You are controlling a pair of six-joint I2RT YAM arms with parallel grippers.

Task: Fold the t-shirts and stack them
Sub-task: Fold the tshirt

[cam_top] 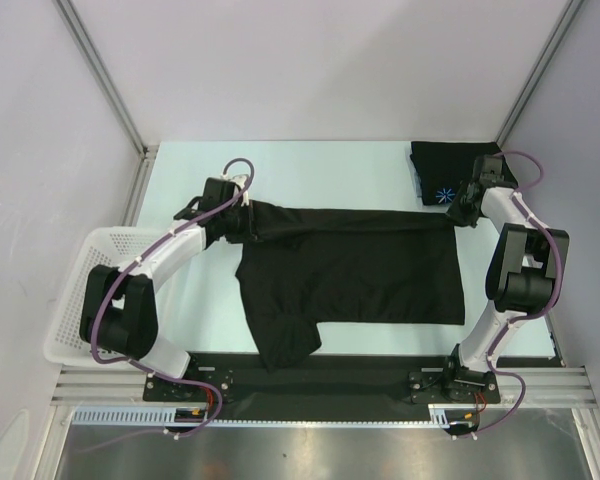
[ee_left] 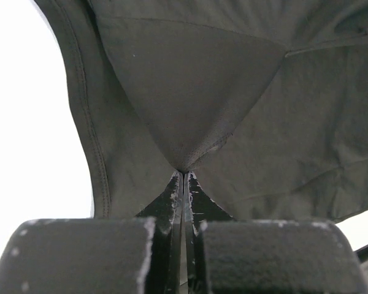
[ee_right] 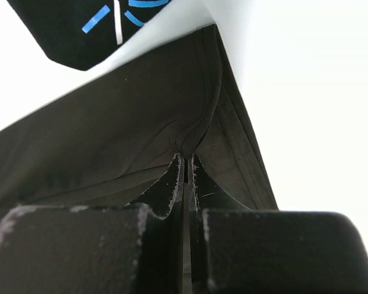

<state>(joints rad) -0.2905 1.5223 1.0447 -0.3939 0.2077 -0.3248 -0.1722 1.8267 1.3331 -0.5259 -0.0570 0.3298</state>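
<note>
Top external view: holds spread black t-shirt [cam_top: 360, 270] at far-left corner in left gripper [cam_top: 248, 222], clamped tight; pinches far-right corner in right gripper [cam_top: 460, 212], equally closed, beside folded logo t-shirt [cam_top: 442, 165]

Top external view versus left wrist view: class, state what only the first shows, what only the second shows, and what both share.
Only top external: the white plastic mesh basket, the folded black logo t-shirt and the right gripper. Only left wrist: the stitched seam and fabric pinched tight between closed fingers. Both: the spread black fabric t-shirt held by the left gripper.
</note>
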